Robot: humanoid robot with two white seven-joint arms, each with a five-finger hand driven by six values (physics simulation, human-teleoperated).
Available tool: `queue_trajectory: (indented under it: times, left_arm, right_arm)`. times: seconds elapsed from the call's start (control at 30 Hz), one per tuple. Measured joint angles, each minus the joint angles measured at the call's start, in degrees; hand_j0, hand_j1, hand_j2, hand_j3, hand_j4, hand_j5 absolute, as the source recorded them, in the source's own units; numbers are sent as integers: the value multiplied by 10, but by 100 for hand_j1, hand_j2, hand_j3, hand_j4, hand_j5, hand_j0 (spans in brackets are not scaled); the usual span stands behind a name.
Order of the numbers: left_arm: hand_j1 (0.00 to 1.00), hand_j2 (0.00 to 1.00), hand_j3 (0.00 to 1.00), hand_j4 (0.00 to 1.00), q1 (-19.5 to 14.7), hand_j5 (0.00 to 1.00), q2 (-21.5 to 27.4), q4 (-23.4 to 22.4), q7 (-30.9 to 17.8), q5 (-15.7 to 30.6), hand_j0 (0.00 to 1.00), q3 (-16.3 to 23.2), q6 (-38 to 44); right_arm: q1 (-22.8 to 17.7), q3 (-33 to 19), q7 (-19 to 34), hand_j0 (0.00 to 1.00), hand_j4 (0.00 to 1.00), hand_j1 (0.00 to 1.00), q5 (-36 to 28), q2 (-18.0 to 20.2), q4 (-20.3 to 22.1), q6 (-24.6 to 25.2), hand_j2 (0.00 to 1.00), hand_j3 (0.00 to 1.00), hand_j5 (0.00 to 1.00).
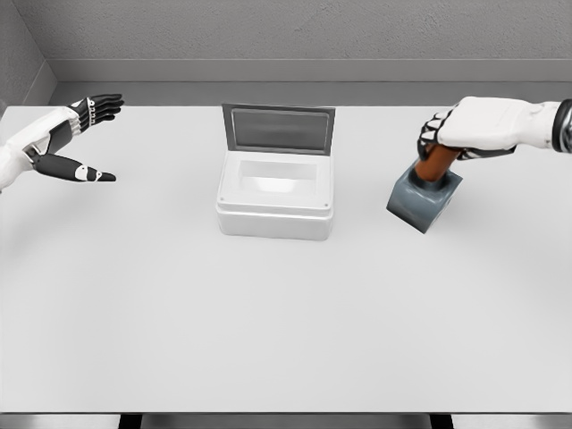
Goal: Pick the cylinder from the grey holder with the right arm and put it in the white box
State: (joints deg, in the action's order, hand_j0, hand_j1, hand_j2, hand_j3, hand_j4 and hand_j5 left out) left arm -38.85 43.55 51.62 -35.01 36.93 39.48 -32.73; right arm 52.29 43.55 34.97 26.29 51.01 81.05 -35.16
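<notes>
The box [275, 198] sits mid-table [268, 331], lid [278, 128] up at its back. Right of it the holder [424, 198] is tilted, the cylinder [437, 164] in it, the right hand [478, 128] on the cylinder. The left hand [76, 134] hangs far left.

A white box [275, 204] with a dark grey panel inside its raised lid [279, 130] sits at the centre of a pale grey-white table [268, 331]. At right of frame, a reddish-brown cylinder [437, 164] stands in a slate blue-grey holder [424, 201], under the white right hand [469, 130] with its black-jointed fingers. At upper left, the left hand [76, 143] is white with black fingers, set against the pale table top.
</notes>
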Motion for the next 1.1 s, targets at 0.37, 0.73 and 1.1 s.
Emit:
queue_trajectory:
  times: [0.37,0.73,1.1]
  left_arm:
    - [100,100,100,100,2,100,-1,6,0,0,100,0,-11]
    - [100,100,100,100,2,100,-2,6,0,0,100,0,-17]
    - [100,100,100,100,2,100,-4,6,0,0,100,0,-17]
  right_arm:
    - [34,4,1,32,32,32,-18,-108,6,0,32,32,32]
    - [48,18,1,32,32,32,-19,-184,3,0,32,32,32]
    - [51,37,1,32,32,32,-15,-190,-10,0,32,32,32]
